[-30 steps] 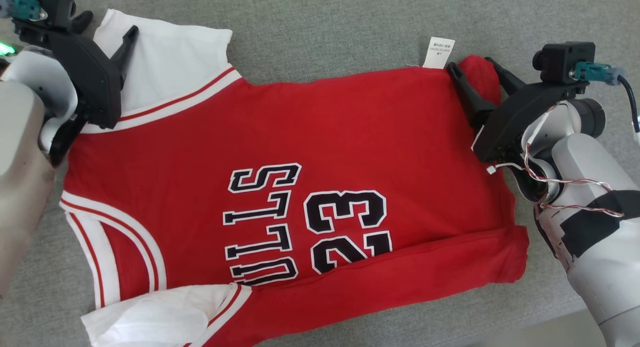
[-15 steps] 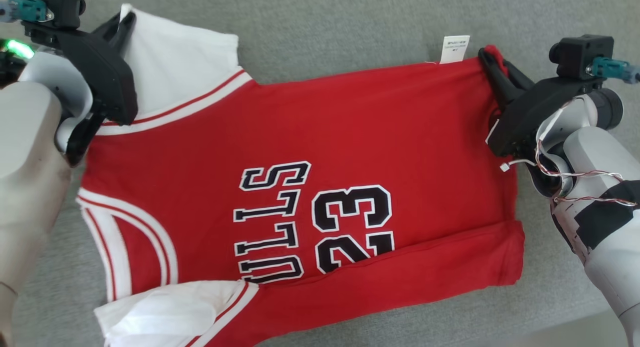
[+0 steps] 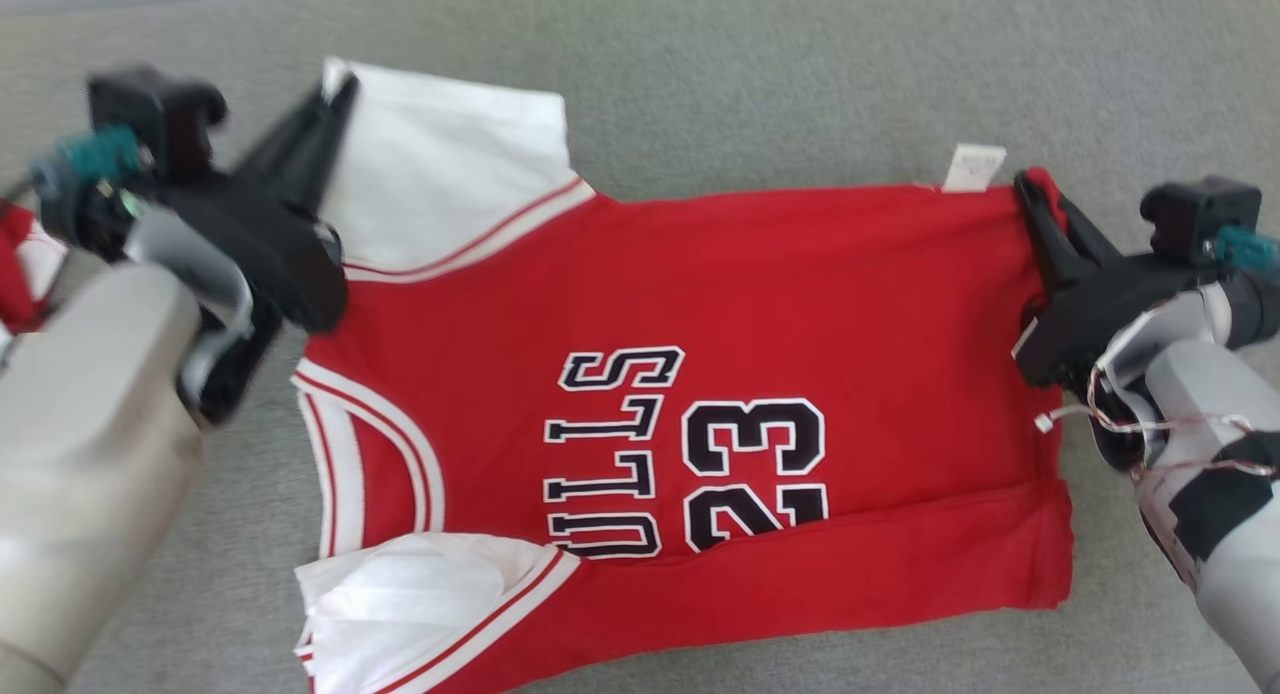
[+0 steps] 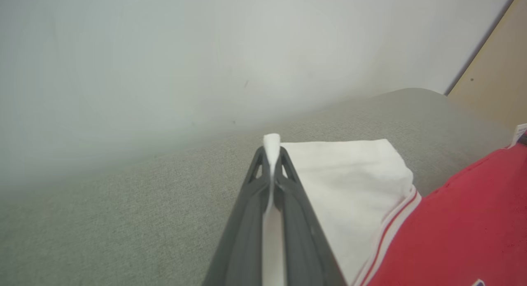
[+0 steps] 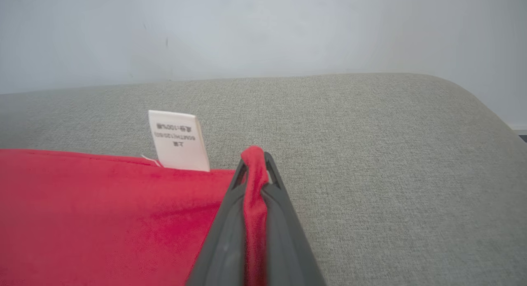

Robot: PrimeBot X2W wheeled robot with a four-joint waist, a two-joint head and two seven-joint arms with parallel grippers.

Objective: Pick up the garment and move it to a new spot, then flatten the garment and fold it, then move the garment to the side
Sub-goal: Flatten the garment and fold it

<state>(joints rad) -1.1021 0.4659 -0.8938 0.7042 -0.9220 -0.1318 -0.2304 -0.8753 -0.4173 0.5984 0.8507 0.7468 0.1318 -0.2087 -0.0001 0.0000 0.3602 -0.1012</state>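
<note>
The garment [image 3: 700, 294] is a red jersey with white sleeves and black "BULLS 23" lettering, spread across the grey surface. At its far left corner my left gripper [image 3: 340, 82] is shut on the white sleeve [image 4: 346, 174]; in the left wrist view white cloth sticks out between the fingertips [image 4: 271, 148]. My right gripper [image 3: 1030, 186] is shut on the red hem corner at the far right, with red cloth [image 5: 254, 183] pinched between its fingers. A white care label [image 5: 177, 140] sticks out from the far edge beside that corner. The near edge is folded over along the bottom.
The grey fabric surface [image 3: 800, 84] extends beyond the garment toward a pale wall [image 5: 263, 30]. In the right wrist view its rounded edge [image 5: 473, 96] drops off at the right. A tan panel [image 4: 494, 71] stands at the far right in the left wrist view.
Both grippers have closed on the garment's far corners. The head camera has shifted, so the whole scene sits lower and further right than before.
</note>
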